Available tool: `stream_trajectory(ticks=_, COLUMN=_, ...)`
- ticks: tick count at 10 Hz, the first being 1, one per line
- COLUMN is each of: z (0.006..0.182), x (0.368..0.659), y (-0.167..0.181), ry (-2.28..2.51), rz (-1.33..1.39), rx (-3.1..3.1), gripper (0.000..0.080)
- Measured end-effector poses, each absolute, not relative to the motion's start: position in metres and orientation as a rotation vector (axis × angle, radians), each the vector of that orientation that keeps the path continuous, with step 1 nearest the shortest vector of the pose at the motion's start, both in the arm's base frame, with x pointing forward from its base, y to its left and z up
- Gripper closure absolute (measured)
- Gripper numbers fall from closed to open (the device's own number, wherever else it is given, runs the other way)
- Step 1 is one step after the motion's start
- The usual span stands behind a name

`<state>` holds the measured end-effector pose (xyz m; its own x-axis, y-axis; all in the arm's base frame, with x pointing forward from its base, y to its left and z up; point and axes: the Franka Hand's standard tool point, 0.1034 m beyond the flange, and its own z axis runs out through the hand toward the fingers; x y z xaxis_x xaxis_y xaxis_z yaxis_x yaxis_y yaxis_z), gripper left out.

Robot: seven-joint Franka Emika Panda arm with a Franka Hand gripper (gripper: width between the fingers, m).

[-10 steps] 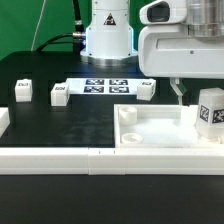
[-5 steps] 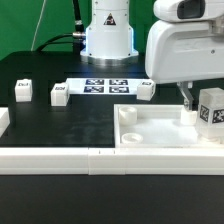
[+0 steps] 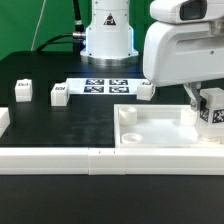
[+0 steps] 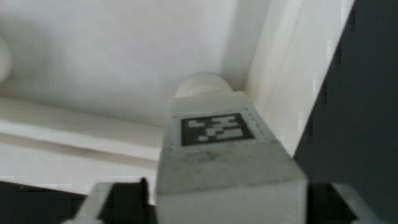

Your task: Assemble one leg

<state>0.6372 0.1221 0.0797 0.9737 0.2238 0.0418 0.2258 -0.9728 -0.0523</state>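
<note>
Exterior view: the leg (image 3: pixel 212 110) stands at 3 o'clock, the gripper (image 3: pixel 207 100) straddling it, grip uncertain; attaching it likely remains.

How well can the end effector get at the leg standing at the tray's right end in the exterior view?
Probably well: the wrist view shows the leg between the open fingers of the end effector, with nothing blocking. The tray has a raised rim close beside the leg, which might crowd one finger.
</note>
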Motion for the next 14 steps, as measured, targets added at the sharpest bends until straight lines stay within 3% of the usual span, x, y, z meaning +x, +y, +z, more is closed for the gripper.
stream_trajectory(ticks=1, z=0.0798, x=0.6374, y=0.1215, ry=-0.348, rz=-0.056, rx=-3.065, gripper=0.0511)
stream_trajectory(ticks=4, z=0.0796, x=0.6373, y=0.1214, ry=-0.304, rz=-0.054, rx=-3.069, gripper=0.0510)
stream_trajectory(ticks=14, z=0.0773, x=0.6351, y=0.1160, ry=1.615, rz=-0.001, rx=-2.622, gripper=0.0509)
